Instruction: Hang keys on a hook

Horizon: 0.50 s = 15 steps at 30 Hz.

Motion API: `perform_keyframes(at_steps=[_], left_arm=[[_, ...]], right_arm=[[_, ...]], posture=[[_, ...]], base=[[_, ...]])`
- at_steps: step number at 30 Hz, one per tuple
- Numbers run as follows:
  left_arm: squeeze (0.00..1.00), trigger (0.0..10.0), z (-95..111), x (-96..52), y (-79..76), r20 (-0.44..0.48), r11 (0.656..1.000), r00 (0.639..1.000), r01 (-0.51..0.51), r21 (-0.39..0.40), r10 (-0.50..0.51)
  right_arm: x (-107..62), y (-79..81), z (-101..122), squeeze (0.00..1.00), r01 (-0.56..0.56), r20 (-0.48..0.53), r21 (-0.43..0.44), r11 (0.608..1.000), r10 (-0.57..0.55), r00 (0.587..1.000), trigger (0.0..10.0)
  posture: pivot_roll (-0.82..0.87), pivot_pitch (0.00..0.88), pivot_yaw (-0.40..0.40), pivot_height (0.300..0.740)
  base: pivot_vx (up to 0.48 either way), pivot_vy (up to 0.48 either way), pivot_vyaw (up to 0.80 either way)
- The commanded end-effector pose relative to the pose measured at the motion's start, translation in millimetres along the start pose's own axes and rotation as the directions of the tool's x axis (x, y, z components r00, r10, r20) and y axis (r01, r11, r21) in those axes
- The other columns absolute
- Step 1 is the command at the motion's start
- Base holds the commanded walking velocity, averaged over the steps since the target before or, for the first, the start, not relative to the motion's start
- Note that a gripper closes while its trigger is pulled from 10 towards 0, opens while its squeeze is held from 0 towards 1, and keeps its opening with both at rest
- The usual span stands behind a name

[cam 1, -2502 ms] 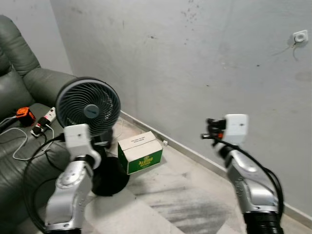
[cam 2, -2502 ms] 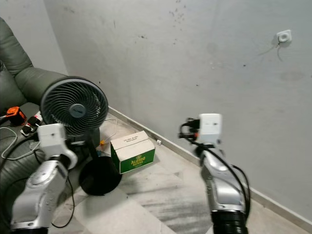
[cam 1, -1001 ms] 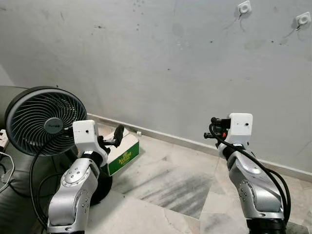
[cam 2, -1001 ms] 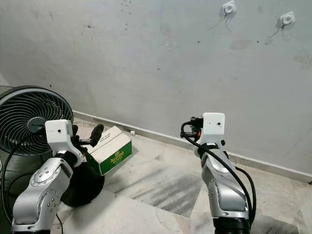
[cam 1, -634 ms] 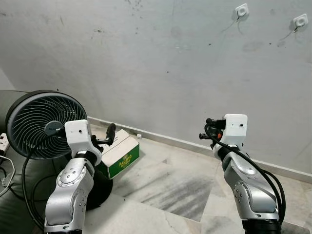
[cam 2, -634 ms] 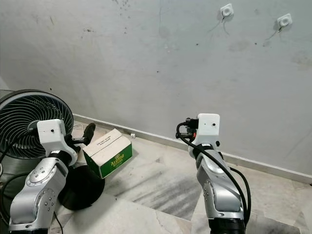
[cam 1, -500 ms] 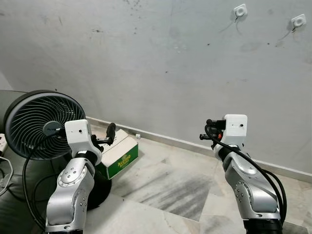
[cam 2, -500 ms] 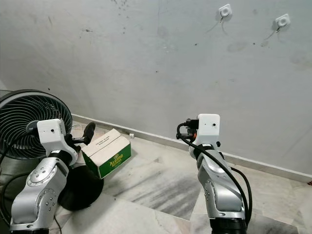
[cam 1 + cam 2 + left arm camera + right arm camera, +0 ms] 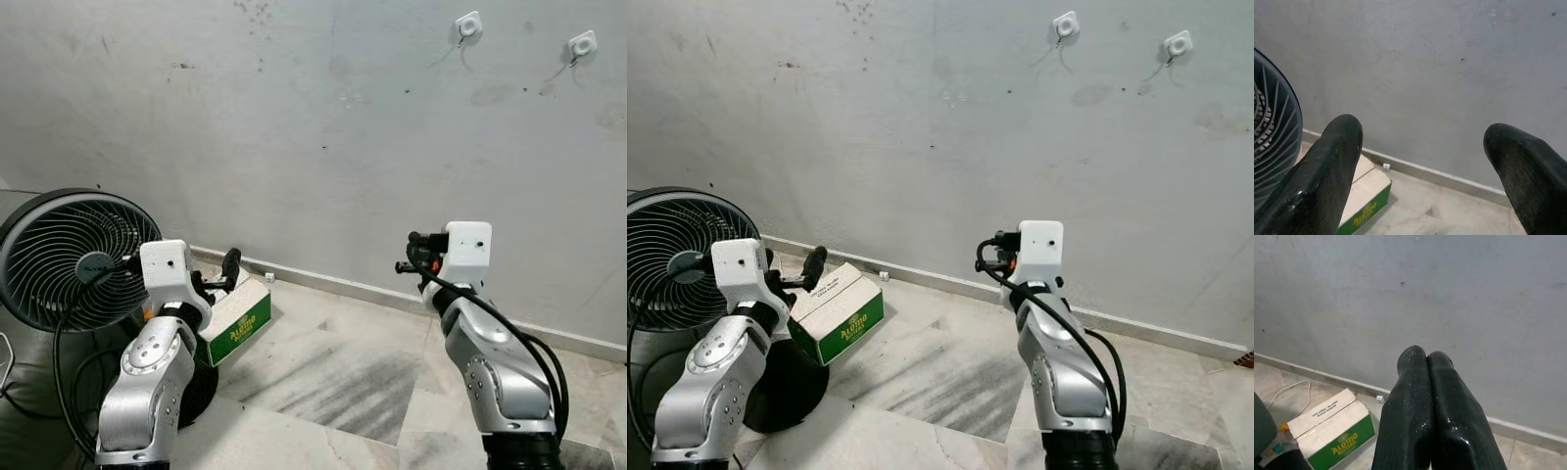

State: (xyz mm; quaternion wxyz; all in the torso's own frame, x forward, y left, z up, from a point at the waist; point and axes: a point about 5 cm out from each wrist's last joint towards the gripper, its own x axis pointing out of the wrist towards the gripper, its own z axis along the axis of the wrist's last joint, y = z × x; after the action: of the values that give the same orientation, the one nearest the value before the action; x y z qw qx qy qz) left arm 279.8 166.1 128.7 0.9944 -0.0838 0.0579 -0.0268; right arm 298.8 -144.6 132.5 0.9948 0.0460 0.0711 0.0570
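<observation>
I see both arms raised, forearms bent up toward the wall. My left tool (image 9: 1420, 161) has its fingers spread wide; my right tool (image 9: 1427, 382) is pressed closed. Two hooks (image 9: 468, 24) sit high on the wall.

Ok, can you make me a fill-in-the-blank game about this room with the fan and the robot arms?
1. The left gripper has its fingers ____.
2. The right gripper has its fingers ____.
3. High on the wall there are ____ white hooks.
4. The box beside the fan has ____ sides.

Missing words: open; shut; two; green
</observation>
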Motion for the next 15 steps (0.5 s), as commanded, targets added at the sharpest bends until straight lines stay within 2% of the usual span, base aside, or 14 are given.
perform_keyframes(at_steps=[1, 4, 15], left_arm=[[0.00, 10.0, 0.3, 3.2, -2.5, -0.007, 1.000, 1.000, 0.022, -0.003, -0.022], [0.00, 10.0, -0.3, 4.1, -4.7, -0.010, 0.999, 0.999, 0.032, -0.007, -0.032], [0.00, 10.0, -3.5, 4.0, -8.2, -0.023, 0.999, 0.999, 0.047, -0.009, -0.047]], right_arm=[[-2.2, -1.9, 5.8, 0.00, 0.009, 0.026, -0.004, 1.000, -0.009, 1.000, 10.0], [-2.4, -3.7, 5.9, 0.00, 0.013, 0.024, -0.009, 1.000, -0.013, 1.000, 10.0], [-1.0, -5.9, 7.0, 0.00, 0.015, 0.025, -0.015, 1.000, -0.014, 1.000, 10.0]], posture=[[-0.01, 0.012, 0.048, 0.740], [-0.02, 0.013, 0.051, 0.740], [-0.02, 0.017, 0.044, 0.740]], base=[[0.000, -0.281, -0.77], [0.000, -0.281, -0.77], [0.000, 0.000, -0.77]])
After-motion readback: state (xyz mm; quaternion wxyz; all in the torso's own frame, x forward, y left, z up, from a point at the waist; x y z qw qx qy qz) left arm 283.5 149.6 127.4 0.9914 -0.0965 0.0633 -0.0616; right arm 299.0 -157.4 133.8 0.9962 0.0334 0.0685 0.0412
